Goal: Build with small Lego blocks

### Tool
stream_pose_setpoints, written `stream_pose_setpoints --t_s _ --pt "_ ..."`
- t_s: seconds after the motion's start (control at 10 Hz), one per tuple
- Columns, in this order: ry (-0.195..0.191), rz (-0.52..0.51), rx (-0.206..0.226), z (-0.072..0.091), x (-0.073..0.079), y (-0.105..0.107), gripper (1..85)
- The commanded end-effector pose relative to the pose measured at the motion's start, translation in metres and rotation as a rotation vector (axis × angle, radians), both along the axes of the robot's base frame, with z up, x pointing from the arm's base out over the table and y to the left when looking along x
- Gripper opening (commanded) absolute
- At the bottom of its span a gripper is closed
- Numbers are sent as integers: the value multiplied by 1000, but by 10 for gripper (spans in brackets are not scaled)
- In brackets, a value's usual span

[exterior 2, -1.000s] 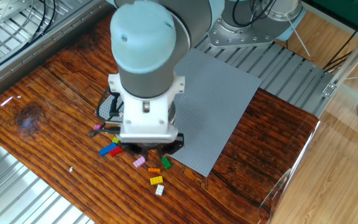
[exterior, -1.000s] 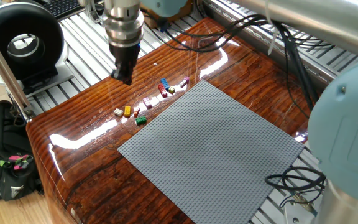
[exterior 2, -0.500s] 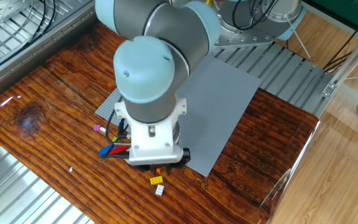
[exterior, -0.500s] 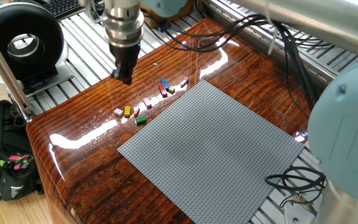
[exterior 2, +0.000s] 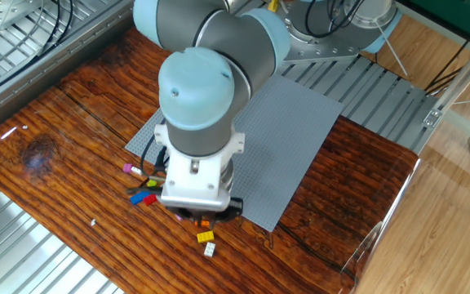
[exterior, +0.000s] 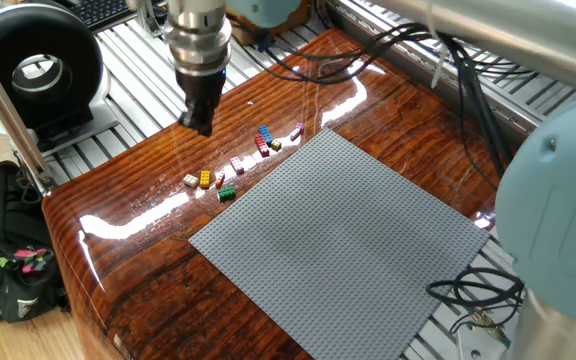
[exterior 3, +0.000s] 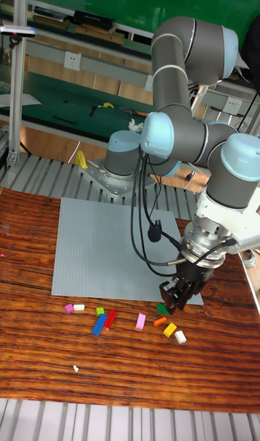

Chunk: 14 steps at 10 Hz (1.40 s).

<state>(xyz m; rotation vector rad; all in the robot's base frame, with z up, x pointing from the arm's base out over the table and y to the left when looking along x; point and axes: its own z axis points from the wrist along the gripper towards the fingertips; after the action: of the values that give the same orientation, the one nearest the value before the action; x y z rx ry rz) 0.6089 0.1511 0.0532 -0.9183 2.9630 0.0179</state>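
The small Lego blocks lie in a loose row on the wooden table beside the grey baseplate (exterior 3: 108,250). From left to right they are pink (exterior 3: 69,308), white (exterior 3: 79,307), lime green, blue (exterior 3: 98,325), red (exterior 3: 110,320), pink (exterior 3: 140,321), orange (exterior 3: 159,321), green, yellow (exterior 3: 170,329) and white (exterior 3: 180,336). My gripper (exterior 3: 178,302) hangs just above a green block (exterior 3: 162,309), its dark fingers apart with nothing between them. In one fixed view the gripper (exterior: 200,124) points down, up and left of the blocks (exterior: 205,179). The wrist (exterior 2: 194,175) hides the gripper in the other fixed view.
The grey baseplate (exterior: 348,240) covers the table's middle. Black cables (exterior: 473,290) lie at its far corner and more hang from the arm (exterior 3: 148,217). A black backpack (exterior: 8,250) sits off the table's edge, and slatted metal rails (exterior 2: 23,253) surround the tabletop.
In the other fixed view the wrist has shifted over the block row and now covers the pink and green blocks that showed one second ago. One fixed view shows no difference.
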Motion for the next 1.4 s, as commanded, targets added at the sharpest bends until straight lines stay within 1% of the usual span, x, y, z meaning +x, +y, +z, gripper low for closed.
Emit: stream_pose_setpoints --t_s 0.0,0.1,0.3,0.4,0.5,0.6,0.7,0.8,1.0,1.2,1.3 --pt "18 109 21 -9 -13 2 343" --pt "14 144 18 -10 -11 4 353" --pt "27 187 20 -11 -17 5 360" --pt "-14 165 -19 -11 -5 -5 357" --pt "-7 171 -20 -11 -5 -9 337" --pt "29 207 19 -12 -17 1 347" --pt "25 218 10 -16 -20 -1 350" --pt "3 193 9 -22 -16 -4 350" --pt "45 255 17 -29 -31 -9 350" --pt "62 299 20 -31 -39 -13 350" --pt "62 312 15 -33 -40 -13 350"
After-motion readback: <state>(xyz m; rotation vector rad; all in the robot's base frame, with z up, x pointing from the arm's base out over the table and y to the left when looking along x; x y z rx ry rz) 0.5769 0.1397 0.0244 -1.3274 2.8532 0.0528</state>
